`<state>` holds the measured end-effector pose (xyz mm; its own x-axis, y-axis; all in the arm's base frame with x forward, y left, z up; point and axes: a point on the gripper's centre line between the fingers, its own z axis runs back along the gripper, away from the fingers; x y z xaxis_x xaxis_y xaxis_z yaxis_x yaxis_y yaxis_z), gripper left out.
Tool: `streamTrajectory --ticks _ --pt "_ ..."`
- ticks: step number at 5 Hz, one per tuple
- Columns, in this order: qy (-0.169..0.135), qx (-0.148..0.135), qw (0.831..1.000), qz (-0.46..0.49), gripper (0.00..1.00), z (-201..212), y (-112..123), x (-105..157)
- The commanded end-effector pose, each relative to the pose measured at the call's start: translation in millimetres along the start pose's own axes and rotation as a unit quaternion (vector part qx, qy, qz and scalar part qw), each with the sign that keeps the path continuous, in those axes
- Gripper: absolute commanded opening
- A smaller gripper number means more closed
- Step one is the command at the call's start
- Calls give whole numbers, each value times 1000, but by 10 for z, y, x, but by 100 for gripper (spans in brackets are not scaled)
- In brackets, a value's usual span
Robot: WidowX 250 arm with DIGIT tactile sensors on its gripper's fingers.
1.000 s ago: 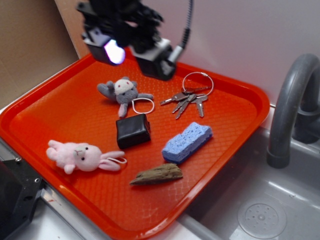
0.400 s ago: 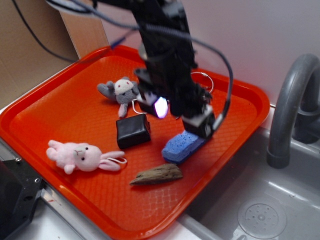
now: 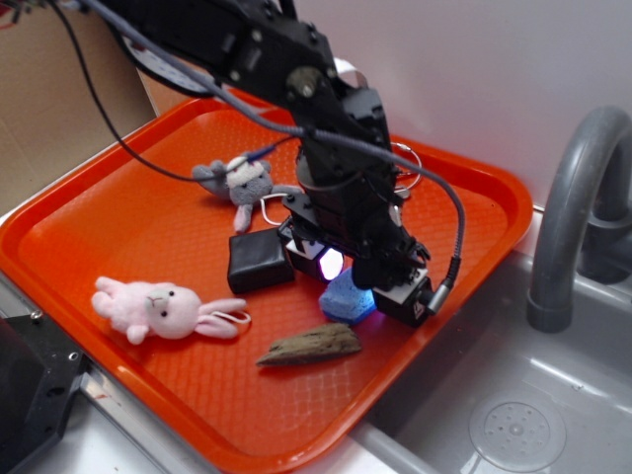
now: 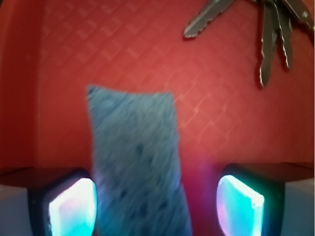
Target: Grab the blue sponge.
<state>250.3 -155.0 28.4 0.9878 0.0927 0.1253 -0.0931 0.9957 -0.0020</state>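
We see an orange tray (image 3: 118, 212) holding a pink plush bunny (image 3: 158, 308) at eight o'clock, a black box (image 3: 257, 263) near centre, and a wood piece (image 3: 311, 347) at six. A grey plush (image 3: 237, 181) sits toward eleven, keys (image 4: 268, 29) toward one, and a grey faucet (image 3: 573, 207) stands at three.

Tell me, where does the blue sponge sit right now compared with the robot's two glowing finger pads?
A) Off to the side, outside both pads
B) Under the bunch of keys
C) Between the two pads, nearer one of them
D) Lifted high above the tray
C: in the wrist view the blue sponge lies between the open gripper pads, closer to one pad, on the tray, apart from the keys.
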Motion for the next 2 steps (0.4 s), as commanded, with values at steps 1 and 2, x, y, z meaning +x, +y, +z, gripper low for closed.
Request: streamTrajectory --ticks 1,2 --pt "-20 -4 999 -25 0 253 24 -20" --pt "-17 -12 999 -35 0 560 95 47"
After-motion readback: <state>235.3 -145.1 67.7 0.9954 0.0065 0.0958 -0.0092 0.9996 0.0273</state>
